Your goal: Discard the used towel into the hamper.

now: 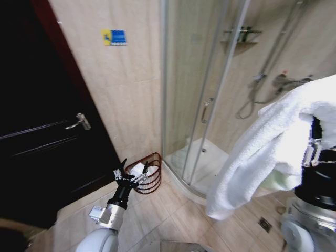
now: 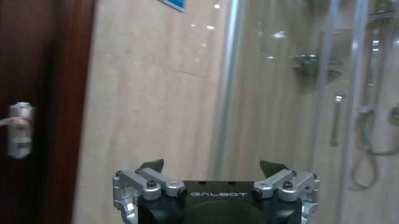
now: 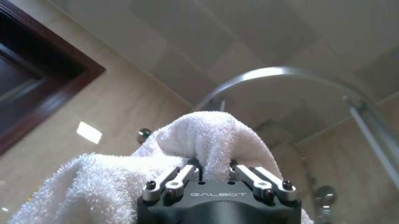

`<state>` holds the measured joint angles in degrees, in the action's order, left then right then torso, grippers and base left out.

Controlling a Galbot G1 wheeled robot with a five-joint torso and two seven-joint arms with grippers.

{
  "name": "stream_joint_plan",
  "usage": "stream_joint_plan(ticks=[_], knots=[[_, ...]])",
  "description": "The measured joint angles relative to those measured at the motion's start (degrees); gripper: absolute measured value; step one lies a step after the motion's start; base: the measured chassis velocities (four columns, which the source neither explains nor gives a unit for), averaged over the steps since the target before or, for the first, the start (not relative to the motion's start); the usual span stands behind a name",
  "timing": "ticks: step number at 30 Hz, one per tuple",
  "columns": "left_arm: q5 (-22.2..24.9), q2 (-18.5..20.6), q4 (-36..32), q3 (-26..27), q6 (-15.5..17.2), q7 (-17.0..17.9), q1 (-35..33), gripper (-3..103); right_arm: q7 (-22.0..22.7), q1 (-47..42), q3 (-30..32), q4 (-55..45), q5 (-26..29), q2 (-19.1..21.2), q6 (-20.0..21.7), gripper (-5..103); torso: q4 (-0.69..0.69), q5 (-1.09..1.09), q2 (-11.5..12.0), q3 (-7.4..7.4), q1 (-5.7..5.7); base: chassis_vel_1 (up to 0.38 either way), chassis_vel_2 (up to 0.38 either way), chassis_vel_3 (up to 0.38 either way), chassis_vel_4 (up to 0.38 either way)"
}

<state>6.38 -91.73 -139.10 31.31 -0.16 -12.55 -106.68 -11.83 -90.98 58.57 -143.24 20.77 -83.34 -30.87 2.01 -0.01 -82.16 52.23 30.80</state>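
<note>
Right hand (image 3: 214, 169) at 3 o'clock, clamped on towel (image 1: 262, 152) | left hand (image 1: 131, 176) spread, by hamper (image 1: 149, 176) at 7 | risk: long trailing towel snagging hamper rim, spilling onto floor.

GALBOT stands in pale letters on the black body of my left gripper (image 2: 213, 169) and my right gripper (image 3: 215, 169); the blue-and-yellow wall sign (image 1: 114, 37) is too small to read.

The hamper (image 1: 146, 174) is sitting just ahead of the spread left gripper (image 1: 127, 176), beside the shower enclosure (image 1: 199, 105), while the towel (image 1: 262, 152) is hanging pinched in the right gripper (image 3: 214, 169).
</note>
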Motion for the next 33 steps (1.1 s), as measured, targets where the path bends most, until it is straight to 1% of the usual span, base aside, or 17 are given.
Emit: stream_joint_plan(ticks=[23,33], knots=[[0.0,0.0,0.0,0.0,0.0,0.0,0.0,100,-0.4,0.2,-0.1,0.0,-0.1,0.1,-0.7,20,-0.01,0.01,-0.1,0.06,0.05,0.128,0.124,0.13,0.126],[0.0,0.0,0.0,0.0,0.0,0.0,0.0,100,0.8,0.6,-0.1,0.0,-0.6,0.2,-0.7,20,0.0,0.0,-0.1,0.07,0.07,0.125,0.121,0.12,0.121]])
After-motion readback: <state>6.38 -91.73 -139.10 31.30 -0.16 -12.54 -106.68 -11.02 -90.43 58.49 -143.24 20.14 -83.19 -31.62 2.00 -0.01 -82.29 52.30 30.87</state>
